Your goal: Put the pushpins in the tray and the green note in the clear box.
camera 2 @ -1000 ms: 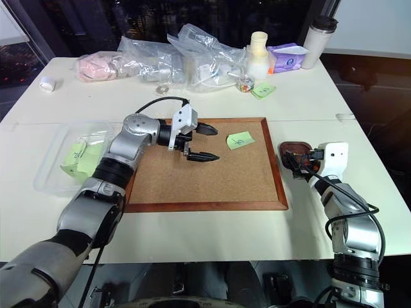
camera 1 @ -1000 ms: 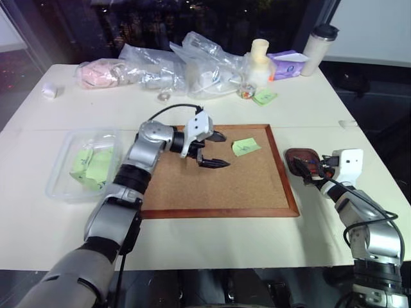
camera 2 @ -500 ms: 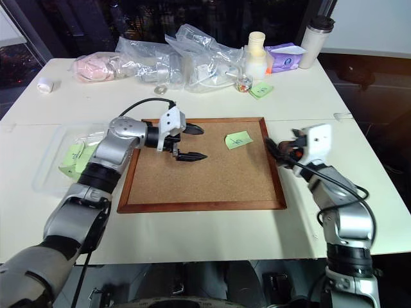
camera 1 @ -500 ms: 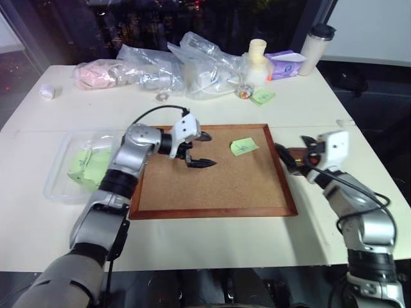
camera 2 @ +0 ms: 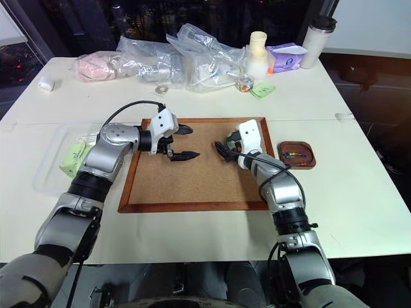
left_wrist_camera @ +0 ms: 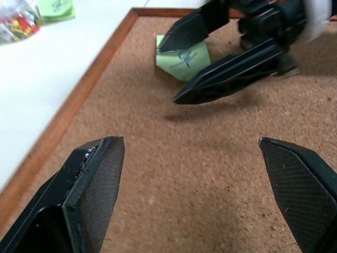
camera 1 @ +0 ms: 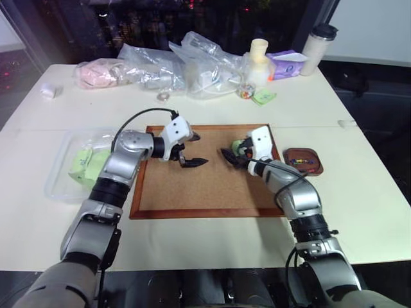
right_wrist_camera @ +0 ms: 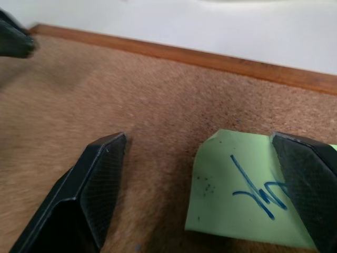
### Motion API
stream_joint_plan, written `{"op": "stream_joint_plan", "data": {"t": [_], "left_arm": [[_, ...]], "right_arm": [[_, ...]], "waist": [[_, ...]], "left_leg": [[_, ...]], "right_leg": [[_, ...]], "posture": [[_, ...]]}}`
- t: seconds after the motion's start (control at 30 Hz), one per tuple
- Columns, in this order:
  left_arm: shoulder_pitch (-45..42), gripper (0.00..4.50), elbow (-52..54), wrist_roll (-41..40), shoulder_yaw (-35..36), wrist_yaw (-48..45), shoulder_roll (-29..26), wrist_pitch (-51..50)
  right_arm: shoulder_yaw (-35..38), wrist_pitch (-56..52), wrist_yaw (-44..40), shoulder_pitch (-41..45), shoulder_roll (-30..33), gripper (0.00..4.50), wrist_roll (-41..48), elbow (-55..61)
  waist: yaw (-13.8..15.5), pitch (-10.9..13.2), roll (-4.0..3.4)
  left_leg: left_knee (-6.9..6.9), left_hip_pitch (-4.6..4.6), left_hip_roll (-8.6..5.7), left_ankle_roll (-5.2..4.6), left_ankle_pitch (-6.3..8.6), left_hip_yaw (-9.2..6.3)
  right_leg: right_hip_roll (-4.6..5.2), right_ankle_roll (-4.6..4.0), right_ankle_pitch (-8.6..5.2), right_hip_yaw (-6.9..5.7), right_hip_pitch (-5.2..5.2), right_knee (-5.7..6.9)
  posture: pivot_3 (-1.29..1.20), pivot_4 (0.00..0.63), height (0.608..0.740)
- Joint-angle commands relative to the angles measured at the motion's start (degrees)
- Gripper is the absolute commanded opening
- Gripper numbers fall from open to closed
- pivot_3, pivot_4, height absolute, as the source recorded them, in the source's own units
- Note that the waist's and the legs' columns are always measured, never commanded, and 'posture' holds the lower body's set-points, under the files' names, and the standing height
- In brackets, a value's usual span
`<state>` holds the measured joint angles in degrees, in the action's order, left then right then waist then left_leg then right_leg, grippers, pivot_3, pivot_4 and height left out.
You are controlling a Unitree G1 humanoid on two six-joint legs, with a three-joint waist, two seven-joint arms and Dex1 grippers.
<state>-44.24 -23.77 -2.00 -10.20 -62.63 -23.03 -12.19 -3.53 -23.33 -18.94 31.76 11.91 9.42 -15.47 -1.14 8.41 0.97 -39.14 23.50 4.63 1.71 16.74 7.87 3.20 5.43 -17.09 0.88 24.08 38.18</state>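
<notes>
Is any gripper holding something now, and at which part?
Nothing is held. Both the left gripper and the right gripper are open over the cork board; the green note lies free.

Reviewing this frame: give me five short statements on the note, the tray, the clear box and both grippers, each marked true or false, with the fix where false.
1. The green note lies on the cork board. True.
2. The right gripper is shut on the note. False: its jaws stand open, one finger over the note, nothing held.
3. The tray holds pushpins. True: small coloured pins lie in it.
4. The clear box holds nothing. False: green paper lies inside it.
5. The left gripper is shut. False: it is open above the cork board.
</notes>
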Motion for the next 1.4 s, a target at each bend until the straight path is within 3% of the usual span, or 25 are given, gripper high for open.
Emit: {"op": "stream_joint_plan", "data": {"t": [0.03, 0.27, 0.63, 0.7, 0.97, 1.3, 1.37, 1.4], "left_arm": [[-0.09, 4.50, 2.86, -1.57, 1.19, 0.78, -0.56, -0.30], [-0.11, 4.50, 2.81, -1.71, 0.95, 1.52, -0.70, -0.19], [0.00, 4.50, 2.70, -2.45, 0.60, 1.64, -0.47, 0.21], [-0.07, 4.50, 2.55, -2.49, 0.58, 1.60, -0.33, 0.30], [-0.28, 4.50, 1.90, -2.46, 0.66, 2.02, 0.36, 0.79], [0.22, 4.50, 2.48, -2.45, 0.81, 2.33, 0.23, 0.68], [0.28, 4.50, 2.63, -2.46, 0.75, 2.20, 0.13, 0.54], [0.35, 4.50, 2.69, -2.48, 0.68, 2.08, 0.10, 0.45]], "right_arm": [[-0.85, 0.98, 3.74, 2.74, -0.57, 4.44, -4.24, -6.06], [-1.78, -2.19, 7.90, 2.63, 0.37, 4.44, -8.93, -7.18], [-1.15, -12.69, 9.80, -8.40, -1.32, 4.44, -8.68, 11.33], [0.41, -12.93, 10.00, -8.31, -2.41, 3.71, -7.47, 10.22], [3.28, -10.17, 11.09, -5.00, -3.55, 0.03, -5.81, 4.04], [1.81, -10.32, 11.83, -7.61, -2.39, 0.03, -7.92, 10.99], [2.41, -8.89, 9.44, -10.68, -1.75, 0.03, -6.03, 18.80], [3.20, -7.99, 8.36, -12.17, -1.76, 0.27, -4.58, 22.64]], "waist": [[-0.04, 0.00, 0.00], [0.15, -0.07, -0.02], [0.30, -0.12, 0.00], [0.31, -0.13, 0.00], [0.45, -0.15, 0.03], [0.59, -0.16, 0.04], [0.65, -0.16, 0.04], [0.56, -0.16, 0.04]], "left_leg": [[-0.01, 0.00, 0.01, 0.00, 0.00, 0.00], [-0.04, -0.03, 0.00, 0.01, -0.01, 0.01], [-0.02, -0.05, -0.01, 0.01, 0.00, -0.02], [-0.02, -0.05, -0.01, 0.01, 0.00, -0.02], [-0.05, -0.22, -0.02, -0.01, 0.01, -0.08], [-0.05, -0.16, -0.03, -0.04, 0.02, -0.13], [-0.05, -0.15, -0.04, -0.05, 0.03, -0.13], [-0.03, -0.12, -0.04, -0.05, 0.03, -0.15]], "right_leg": [[0.00, 0.00, 0.00, 0.00, 0.00, 0.02], [0.02, 0.00, 0.00, -0.01, -0.05, 0.02], [0.04, 0.00, 0.00, -0.03, -0.09, -0.01], [0.03, 0.00, 0.00, -0.03, -0.10, -0.01], [0.04, 0.00, 0.00, -0.08, -0.36, -0.04], [0.06, 0.00, 0.00, -0.13, -0.36, -0.09], [0.06, 0.00, 0.00, -0.13, -0.34, -0.11], [0.06, 0.00, 0.00, -0.14, -0.32, -0.12]], "posture": [[0.00, 0.150, 0.734], [0.00, 0.150, 0.734], [0.00, 0.150, 0.734], [0.00, 0.150, 0.734], [0.00, 0.150, 0.734], [0.00, 0.150, 0.734], [0.00, 0.150, 0.734], [0.00, 0.150, 0.734]]}}
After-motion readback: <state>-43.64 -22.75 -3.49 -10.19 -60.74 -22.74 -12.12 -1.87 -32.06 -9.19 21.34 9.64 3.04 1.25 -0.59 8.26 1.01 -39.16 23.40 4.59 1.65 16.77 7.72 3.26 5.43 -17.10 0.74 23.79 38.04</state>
